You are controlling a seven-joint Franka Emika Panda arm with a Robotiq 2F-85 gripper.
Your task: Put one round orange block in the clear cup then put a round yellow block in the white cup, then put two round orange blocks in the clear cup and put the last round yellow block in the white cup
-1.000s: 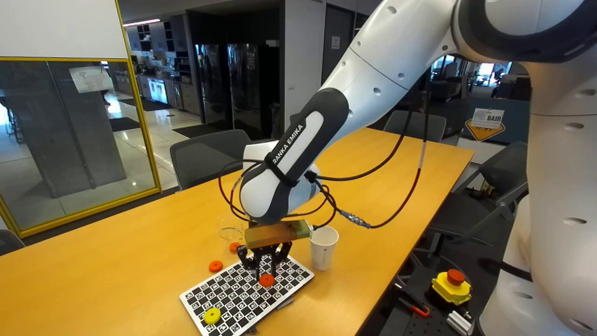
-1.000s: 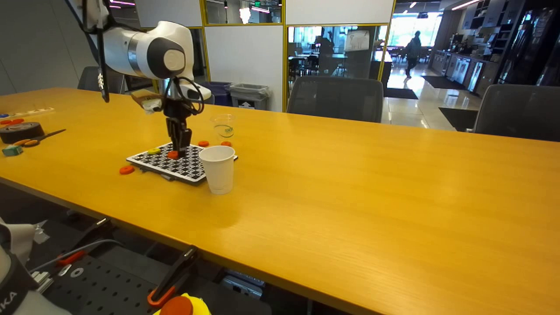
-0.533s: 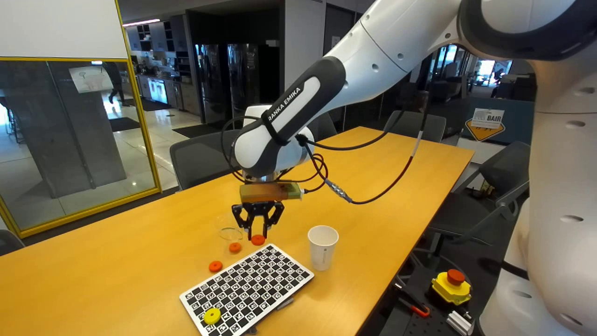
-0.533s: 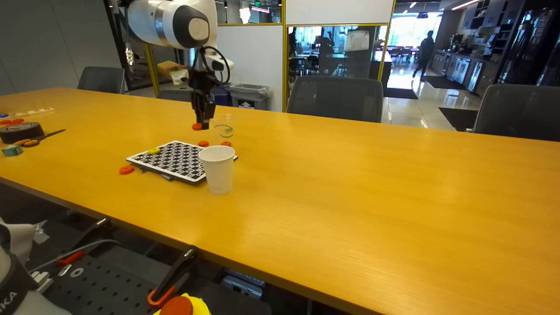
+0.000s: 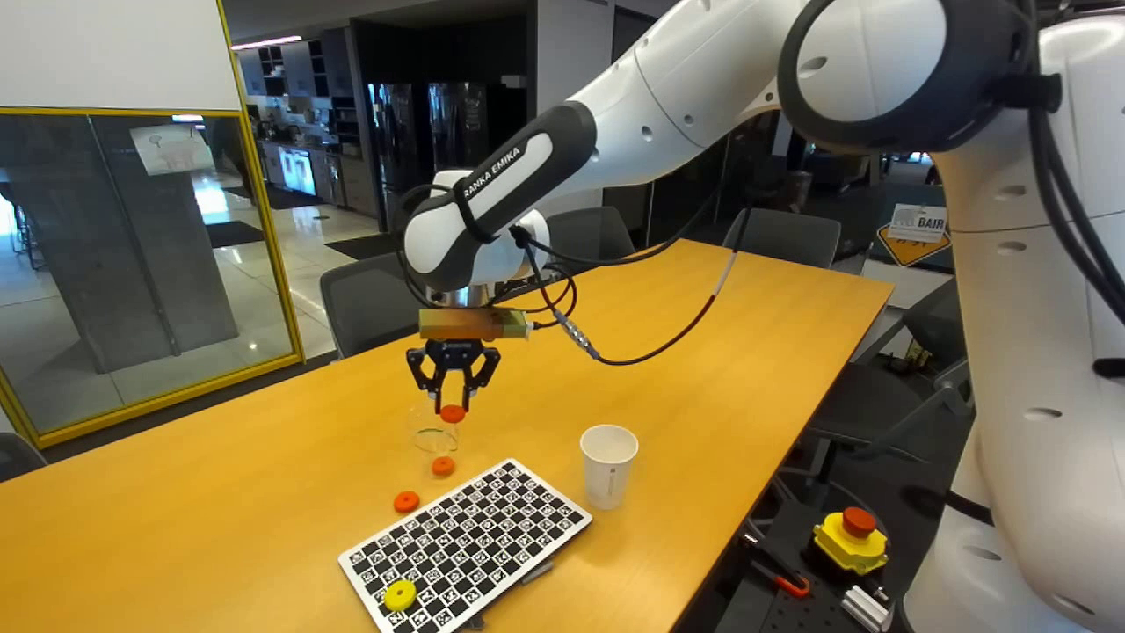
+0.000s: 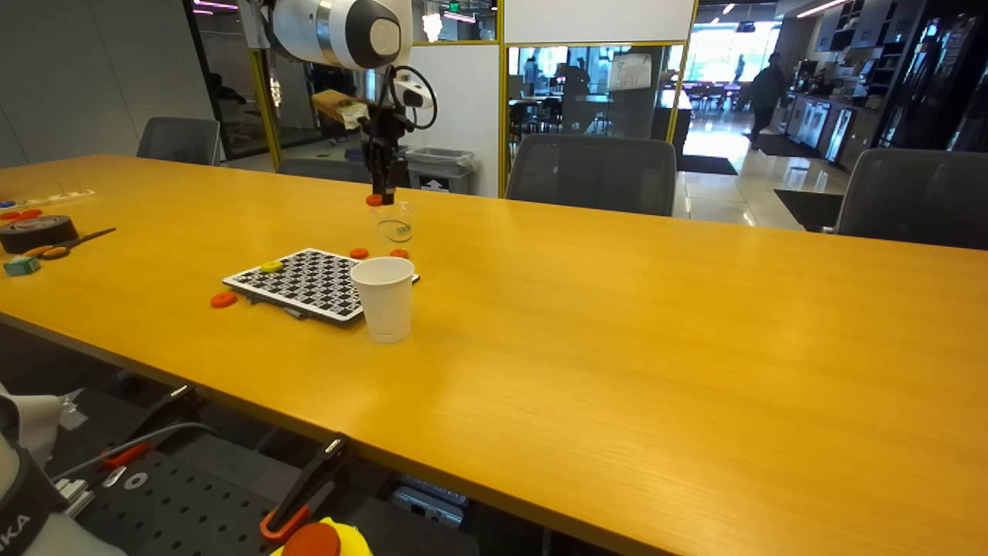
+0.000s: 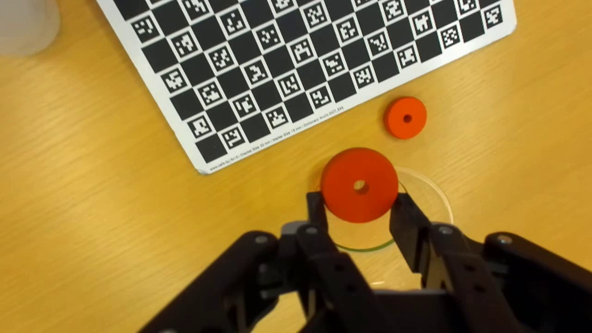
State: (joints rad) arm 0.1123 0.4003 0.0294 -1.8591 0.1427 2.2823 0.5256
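Observation:
My gripper (image 5: 452,406) is shut on a round orange block (image 7: 360,185), its two fingertips pressing the block's sides. It hangs above the clear cup (image 5: 436,437), whose rim shows partly behind the block in the wrist view. On the table near the clear cup lies a round orange block (image 5: 443,466), with another orange block (image 7: 405,117) closer to the board's edge. One more orange block (image 6: 224,300) rests at the board's near side in an exterior view. A round yellow block (image 5: 400,596) sits on the checkered board. The white cup (image 6: 386,300) stands upright; its bottom inside is hidden.
The checkered board (image 5: 475,532) lies flat between the two cups. Farther along the table (image 6: 617,332) are a black tape roll (image 6: 38,232), scissors (image 6: 65,245) and a small green block (image 6: 21,266). Chairs (image 6: 590,181) stand beyond the table's edge.
The gripper has lifted the orange block off the checkered board and carried it over to the clear cup. The cups, the yellow block and the other orange blocks have stayed put.

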